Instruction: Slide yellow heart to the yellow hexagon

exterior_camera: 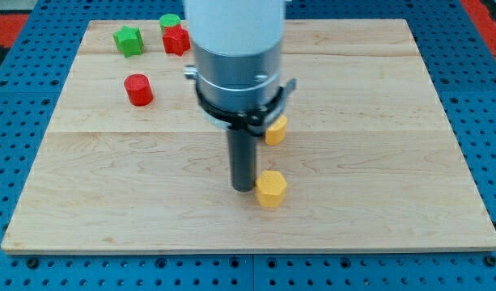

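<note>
While our rod stands near the middle of the wooden board point(377, 162), my tip point(244, 189) rests just left of the yellow hexagon point(271, 188), nearly touching it. It is a bare rod, holding nothing. We see the yellow heart point(277, 128) just above, partly hidden behind the arm. Well apart at the view's upper left sit a red cylinder point(138, 89), a green block point(128, 40), a red block point(176, 40) and another green block point(170, 21).

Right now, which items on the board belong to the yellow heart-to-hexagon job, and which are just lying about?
Job:
- my tip, right beside the near yellow block, on the view's left
- near yellow block, looks hexagonal
- far yellow block, partly hidden by the arm, shape unclear

Lying about:
- red cylinder
- red block
- green block
- green cylinder
</note>
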